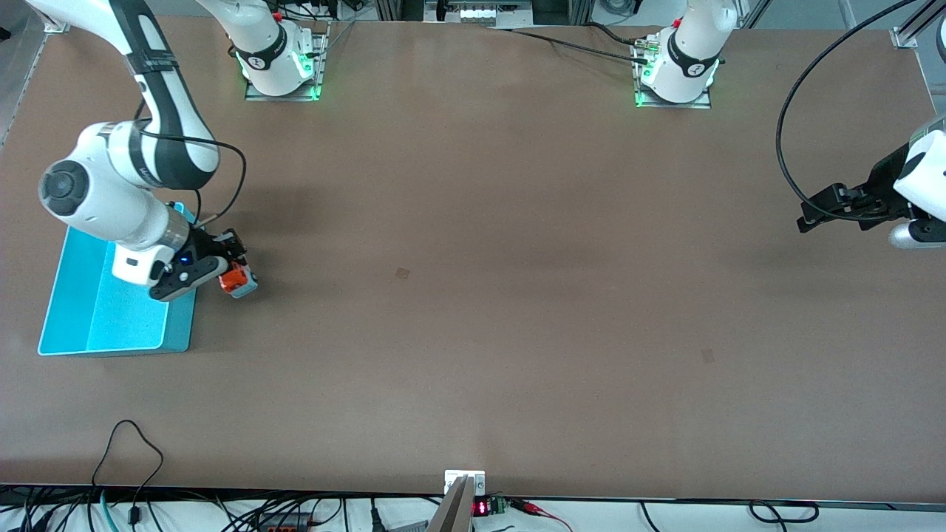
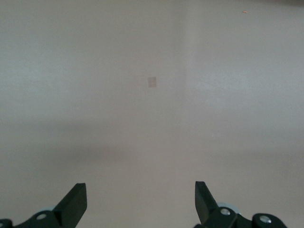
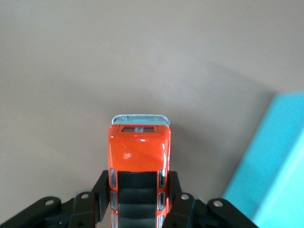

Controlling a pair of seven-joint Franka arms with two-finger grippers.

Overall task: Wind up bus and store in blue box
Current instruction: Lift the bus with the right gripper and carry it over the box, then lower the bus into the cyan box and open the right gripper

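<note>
Brown desk point(image 1: 473, 295): right end effector point(image 1: 230, 267) clamps the bus point(image 1: 238, 279), long axis pointing out from its fingers, just beside the blue box point(image 1: 111, 325). Left end effector point(image 1: 813, 214) waits spread wide, well apart at the desk's left-arm end.

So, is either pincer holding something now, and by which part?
The right pincer holds the bus by its two sides, at the rear half, beside the box. The left pincer is open and holds nothing.

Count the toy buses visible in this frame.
1. The orange toy bus is held in the right pincer over the table beside the blue box. The arm covers part of the box.
</note>
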